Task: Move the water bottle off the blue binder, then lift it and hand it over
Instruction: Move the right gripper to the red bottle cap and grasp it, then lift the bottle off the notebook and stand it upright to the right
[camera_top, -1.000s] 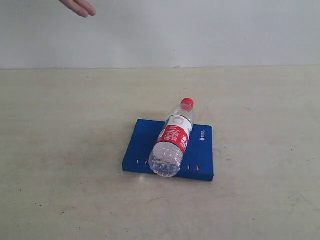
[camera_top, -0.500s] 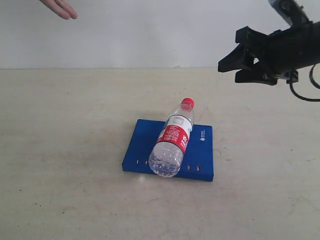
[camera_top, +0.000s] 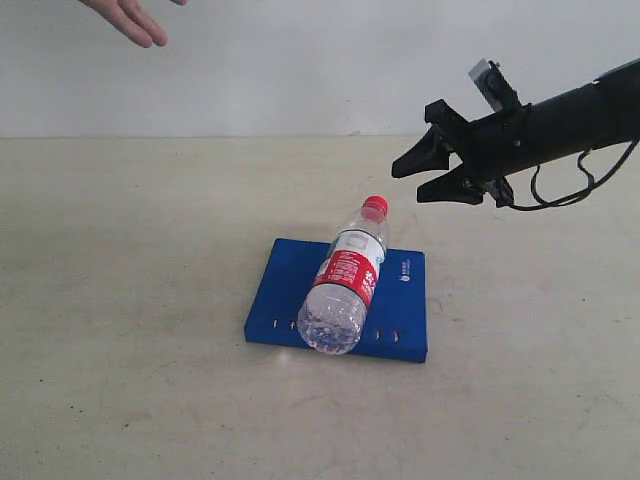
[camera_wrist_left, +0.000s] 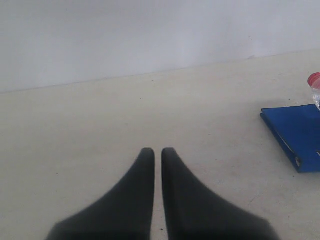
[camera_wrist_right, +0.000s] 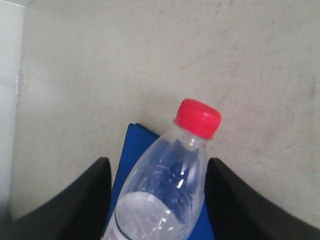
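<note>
The water bottle (camera_top: 345, 280) lies on its side across the blue binder (camera_top: 285, 272), its red cap (camera_top: 375, 207) pointing to the far side. My right gripper (camera_top: 408, 185) hangs open in the air just right of and above the cap, touching nothing. In the right wrist view the water bottle (camera_wrist_right: 167, 190) shows between the spread fingers (camera_wrist_right: 90, 185) of the right gripper (camera_wrist_right: 157, 167), with the binder (camera_wrist_right: 126, 157) under it. My left gripper (camera_wrist_left: 157, 151) is shut and empty over bare table, out of the exterior view; the binder's corner (camera_wrist_left: 295, 132) and the cap (camera_wrist_left: 315, 80) lie off to one side.
A person's hand (camera_top: 130, 18) reaches in at the top left of the exterior view, above the back of the table. The beige table (camera_top: 130, 300) runs wide around the binder. A pale wall stands behind.
My right arm has come in from the right, moving left and lower toward the bottle's cap. The person's hand shifted slightly. Bottle and binder have not moved.
</note>
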